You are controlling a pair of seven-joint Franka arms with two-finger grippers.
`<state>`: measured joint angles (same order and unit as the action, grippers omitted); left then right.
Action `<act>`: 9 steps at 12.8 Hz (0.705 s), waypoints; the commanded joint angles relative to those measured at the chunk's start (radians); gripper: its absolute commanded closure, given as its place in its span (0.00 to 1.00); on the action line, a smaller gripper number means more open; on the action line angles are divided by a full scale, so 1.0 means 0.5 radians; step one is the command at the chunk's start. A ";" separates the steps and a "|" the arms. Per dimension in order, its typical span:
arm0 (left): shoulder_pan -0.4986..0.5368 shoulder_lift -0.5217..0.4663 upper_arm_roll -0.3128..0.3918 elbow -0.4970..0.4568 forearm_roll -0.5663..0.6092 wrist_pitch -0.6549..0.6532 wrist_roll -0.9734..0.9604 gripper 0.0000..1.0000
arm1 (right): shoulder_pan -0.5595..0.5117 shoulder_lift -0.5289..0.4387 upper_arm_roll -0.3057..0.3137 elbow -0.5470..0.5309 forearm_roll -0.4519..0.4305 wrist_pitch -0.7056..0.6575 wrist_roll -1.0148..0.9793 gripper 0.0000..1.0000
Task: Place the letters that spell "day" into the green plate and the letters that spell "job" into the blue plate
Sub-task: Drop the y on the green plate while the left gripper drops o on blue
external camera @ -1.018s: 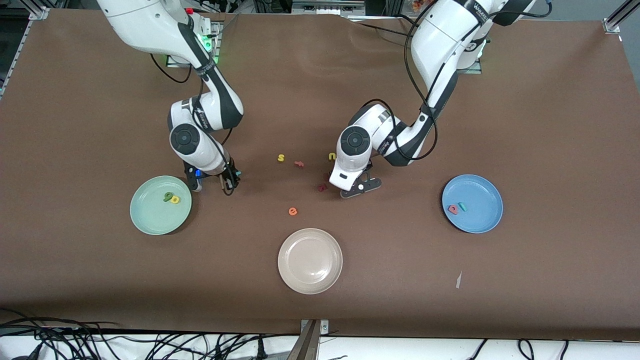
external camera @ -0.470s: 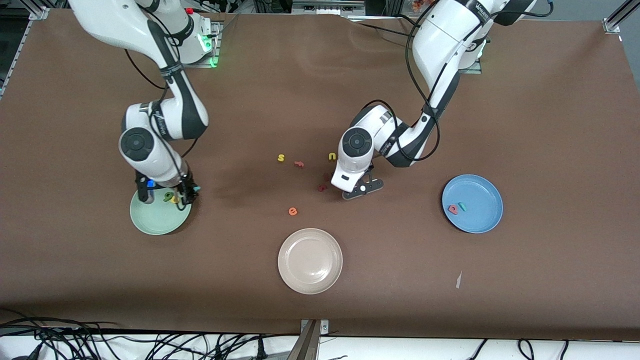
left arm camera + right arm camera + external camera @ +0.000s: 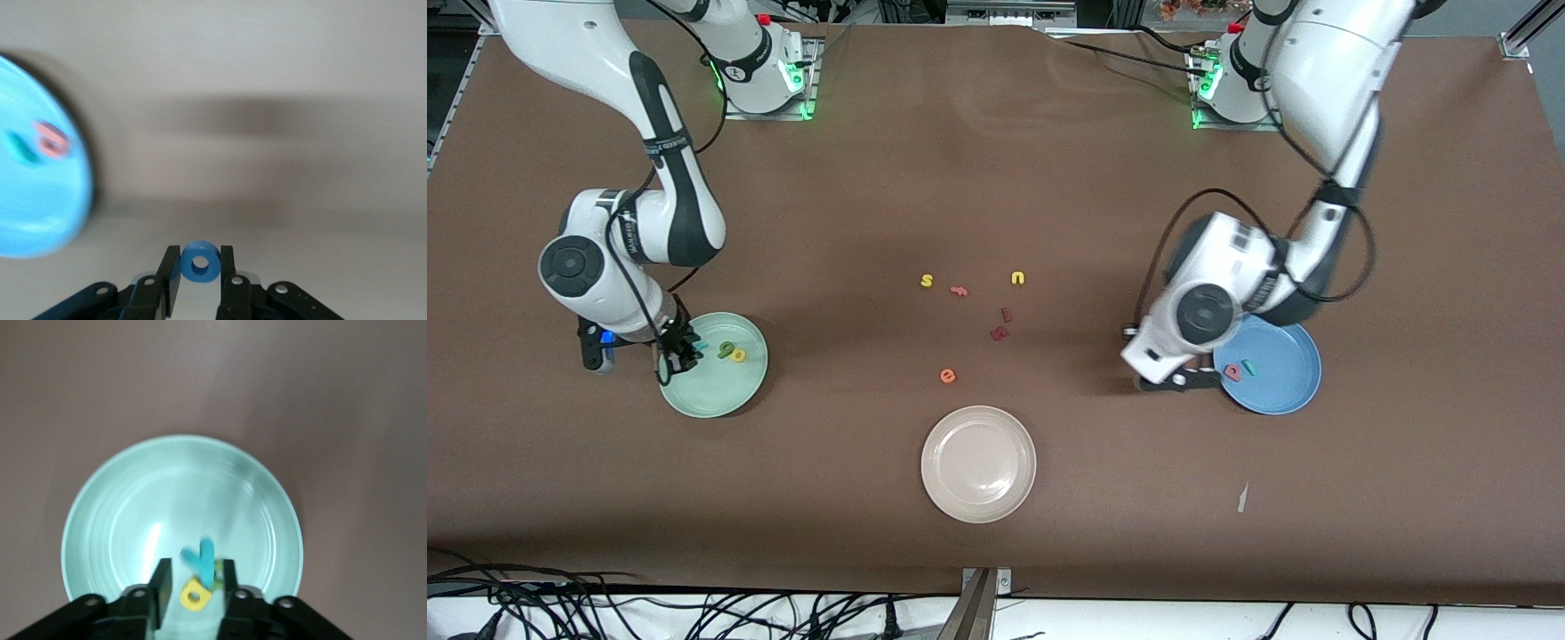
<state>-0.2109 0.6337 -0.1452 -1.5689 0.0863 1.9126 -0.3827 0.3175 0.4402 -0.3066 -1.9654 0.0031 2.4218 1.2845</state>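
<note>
I am gripping the blue "o" point(image 3: 200, 262) in my left gripper point(image 3: 200, 267) beside the blue plate point(image 3: 1285, 391); my right gripper point(image 3: 195, 577), jaws parting, is hanging over the green plate point(image 3: 120, 513) around the teal "y" point(image 3: 202, 559).

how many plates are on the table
3: the green plate at the right arm's end, the blue plate at the left arm's end, and the beige plate between them, nearest the front camera.

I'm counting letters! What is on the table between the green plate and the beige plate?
Nothing: in the front view only bare brown table separates the green plate from the beige plate.
</note>
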 commanded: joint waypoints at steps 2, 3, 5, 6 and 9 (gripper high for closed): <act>0.335 -0.019 -0.016 -0.068 0.170 -0.064 0.769 0.98 | -0.086 -0.058 0.015 0.071 -0.025 0.001 -0.194 0.00; 0.406 -0.010 -0.013 -0.071 0.177 -0.067 1.005 0.97 | -0.104 -0.095 0.012 0.077 -0.031 -0.024 -0.240 0.00; 0.498 -0.003 -0.013 -0.083 0.177 -0.070 1.301 0.19 | -0.156 -0.211 0.015 0.141 -0.034 -0.210 -0.399 0.00; 0.499 -0.003 -0.013 -0.068 0.174 -0.097 1.302 0.00 | -0.190 -0.275 0.018 0.193 -0.034 -0.363 -0.491 0.00; 0.578 -0.046 -0.007 -0.007 0.168 -0.141 1.207 0.00 | -0.319 -0.441 0.055 0.454 -0.012 -0.918 -0.959 0.00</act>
<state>0.0528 0.6372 -0.1419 -1.5911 0.1527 1.8740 0.2379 0.1995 0.2811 -0.3078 -1.7908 0.0014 2.0979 0.9316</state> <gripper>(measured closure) 0.330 0.000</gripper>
